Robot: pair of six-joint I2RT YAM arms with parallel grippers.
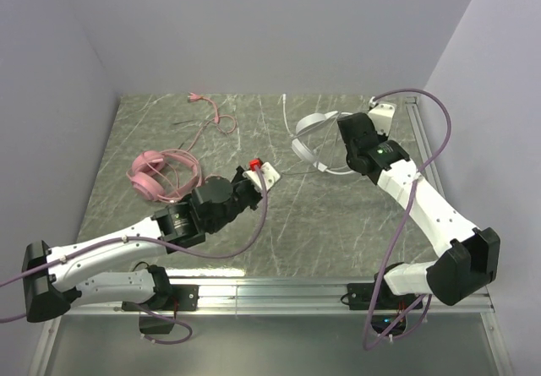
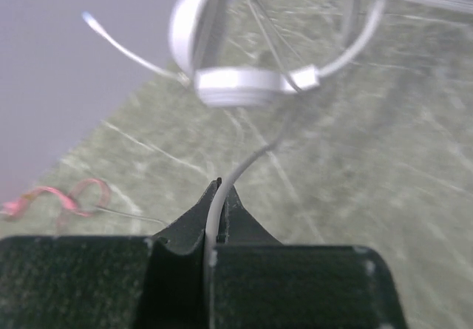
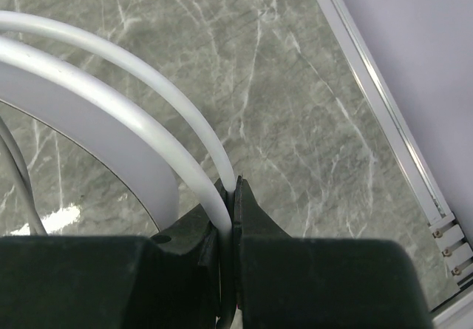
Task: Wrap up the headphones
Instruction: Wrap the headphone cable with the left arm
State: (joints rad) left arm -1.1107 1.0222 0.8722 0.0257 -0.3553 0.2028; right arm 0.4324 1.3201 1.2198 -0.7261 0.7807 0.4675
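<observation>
**Both arms gripping at once**

Left gripper [image 2: 219,190], closest to its wrist camera, has its black fingers pressed together on the thin white cord [image 2: 255,155]. The cord runs up from the tips to the white headphones [image 2: 240,85] just ahead. From above, I see that gripper [image 1: 259,173] near the middle of the marble-patterned table [image 1: 338,224]. Right gripper [image 3: 233,185] is clamped on the white headband [image 3: 111,66], its jaws nearly touching around the thin hoop. Overhead it [image 1: 342,131] sits at the back right, against the white headphones [image 1: 311,135]. Pink headphones [image 1: 161,175] lie on the table at the left, apart from both arms, with their pink cord [image 1: 215,121] trailing toward the rear wall.
</observation>
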